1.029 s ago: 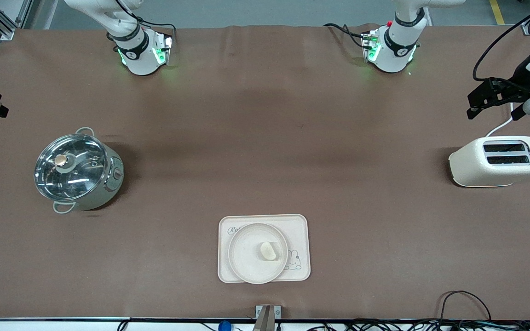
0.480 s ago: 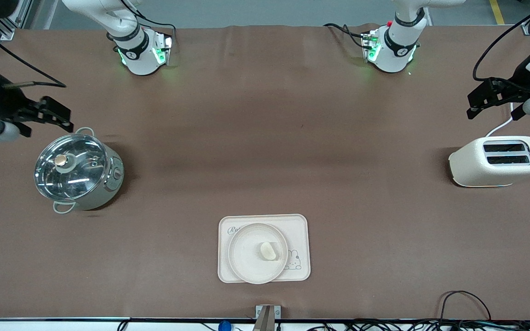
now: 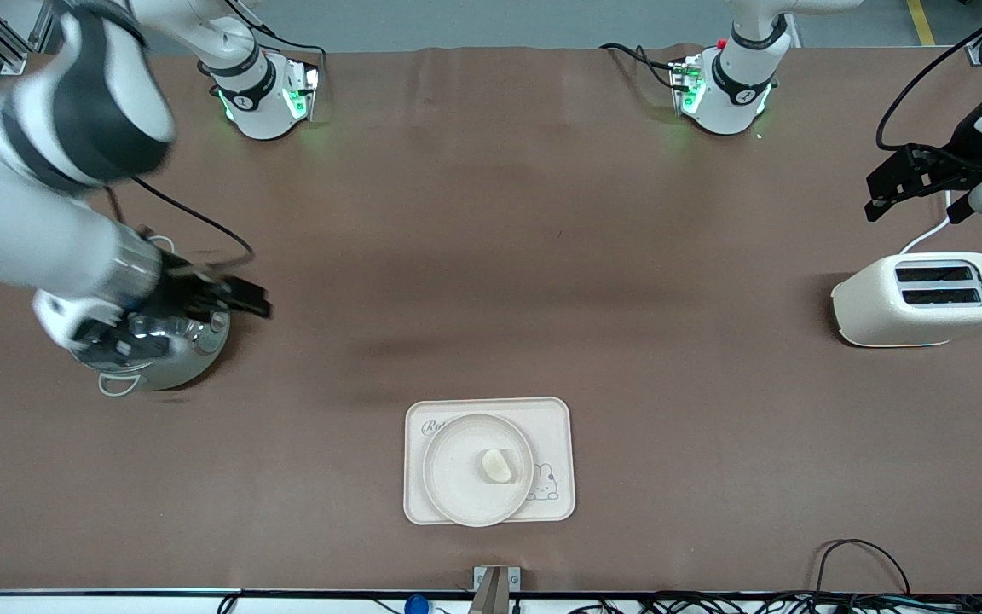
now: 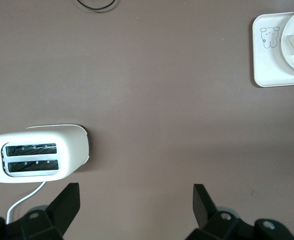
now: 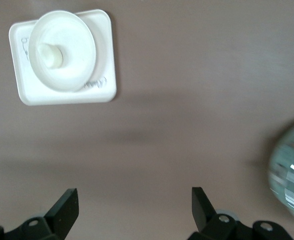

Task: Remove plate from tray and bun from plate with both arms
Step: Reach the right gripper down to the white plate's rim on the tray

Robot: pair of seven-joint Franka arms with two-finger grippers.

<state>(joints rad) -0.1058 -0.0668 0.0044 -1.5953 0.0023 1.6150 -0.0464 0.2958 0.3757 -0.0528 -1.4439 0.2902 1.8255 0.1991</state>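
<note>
The round cream plate (image 3: 455,479) rests on the rectangular tray (image 3: 556,424), near the front camera at mid-table. The small pale bun (image 3: 497,466) lies on the plate. My right gripper (image 3: 245,300) is open and empty, in the air over the steel pot's rim, well away from the plate. Its wrist view shows the plate (image 5: 74,47), the bun (image 5: 51,55) and the tray (image 5: 103,85) past the open right gripper (image 5: 135,210). My left gripper (image 3: 880,196) is open and empty, up in the air at the left arm's end of the table. The left wrist view shows the left gripper (image 4: 137,207) and the plate (image 4: 292,25) at the edge.
A steel pot with a glass lid (image 3: 169,354) stands at the right arm's end, partly hidden under the right arm. A cream toaster (image 3: 921,300) stands at the left arm's end; it also shows in the left wrist view (image 4: 37,155). Cables lie along the table's near edge.
The right arm has swung in from the table's edge and now hangs over the pot. The left arm, plate, bun and tray have not moved.
</note>
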